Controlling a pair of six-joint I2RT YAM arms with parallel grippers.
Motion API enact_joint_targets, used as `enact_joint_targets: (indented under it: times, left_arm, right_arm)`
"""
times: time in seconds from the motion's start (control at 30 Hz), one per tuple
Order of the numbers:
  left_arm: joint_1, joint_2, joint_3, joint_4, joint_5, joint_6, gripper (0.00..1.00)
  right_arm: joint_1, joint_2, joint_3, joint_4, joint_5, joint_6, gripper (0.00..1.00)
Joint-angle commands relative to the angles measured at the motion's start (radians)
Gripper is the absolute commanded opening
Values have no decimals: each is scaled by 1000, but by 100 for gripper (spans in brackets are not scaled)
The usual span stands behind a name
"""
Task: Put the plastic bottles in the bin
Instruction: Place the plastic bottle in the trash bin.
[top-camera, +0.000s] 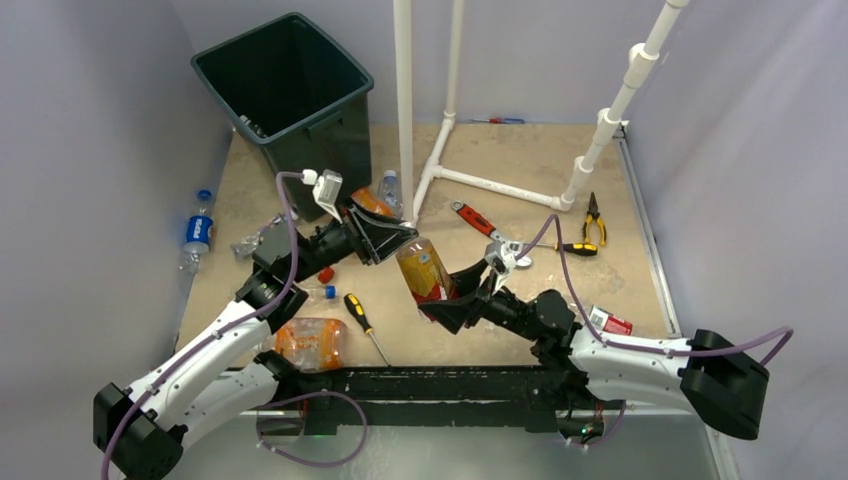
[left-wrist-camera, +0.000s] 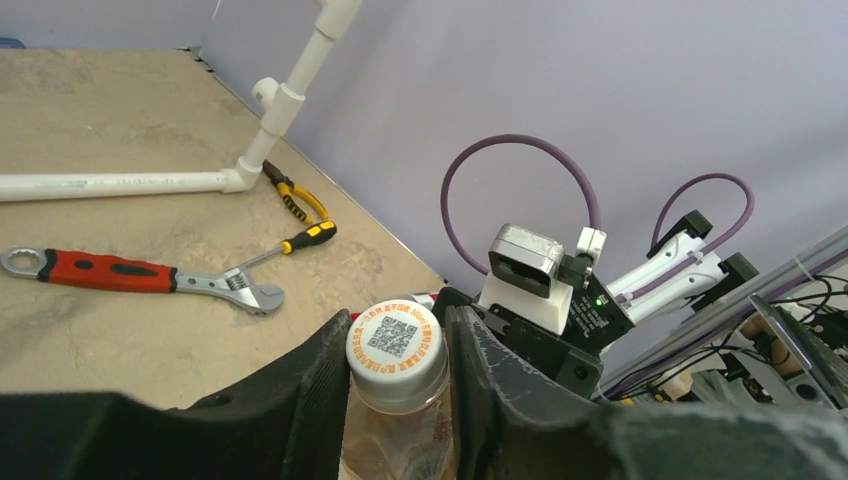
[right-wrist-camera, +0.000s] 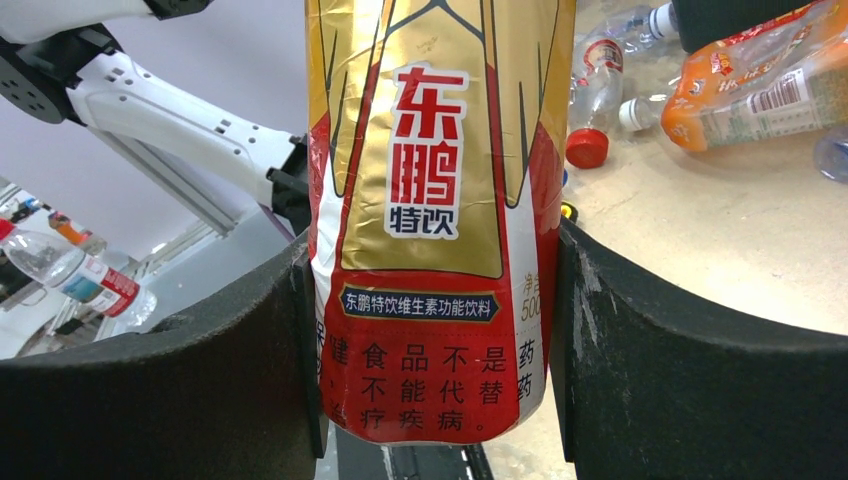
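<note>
Gold-and-red-labelled plastic bottle (right-wrist-camera: 430, 200) held above bench (top-camera: 600, 290), body clamped by right tool (top-camera: 442, 297); white cap (left-wrist-camera: 395, 340) pinched between left tool (left-wrist-camera: 397, 368) fingers (left-wrist-camera: 300, 390). Handover judged: left arm (top-camera: 220, 340) nearer dark green-black square plastic bin (top-camera: 330, 135) at far-left bench corner.

my right tool (right-wrist-camera: 433, 270): black | bottle (right-wrist-camera: 430, 200) label: gold over red, red characters | cap (left-wrist-camera: 395, 345): white, orange print | bin (top-camera: 330, 130): dark green-black | wrench (left-wrist-camera: 110, 272) handle: red

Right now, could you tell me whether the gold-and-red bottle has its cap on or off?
On. The left wrist view shows a white cap with a printed code seated on the gold-and-red bottle, within the left gripper.
</note>
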Motion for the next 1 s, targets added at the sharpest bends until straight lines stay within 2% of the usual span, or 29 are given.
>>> enact_joint_targets:
  times: [0.0,0.2,0.33,0.4,0.47,0.63,0.7,0.8,0.87,0.97]
  left_arm:
    - [-3,-2,11,53,50,-3,30]
    - [-2,2,9,53,57,-23,38]
    - [-4,10,26,24,61,-34,58]
    - [-4,11,37,4,64,-27,60]
    - [-3,9,38,5,65,-27,53]
    - [-4,5,38,10,67,-21,1]
    - [-4,-5,41,7,57,-13,0]
    - [-3,-35,62,-31,4,28,0]
    - [-3,-54,105,-97,-44,85,0]
    - [-3,-69,184,-207,-99,173,0]
  right_arm:
    - [3,12,30,77,22,8,44]
    - [4,32,30,102,11,19,44]
    - [4,30,31,95,21,13,44]
    - [4,31,34,94,25,10,44]
    - [4,36,38,94,23,8,44]
    - [4,50,47,96,12,11,44]
    - [4,54,61,70,5,17,51]
    - [4,61,101,-50,-19,19,84]
    - [4,41,102,-107,-31,19,97]
    - [4,-28,85,-176,-55,19,99]
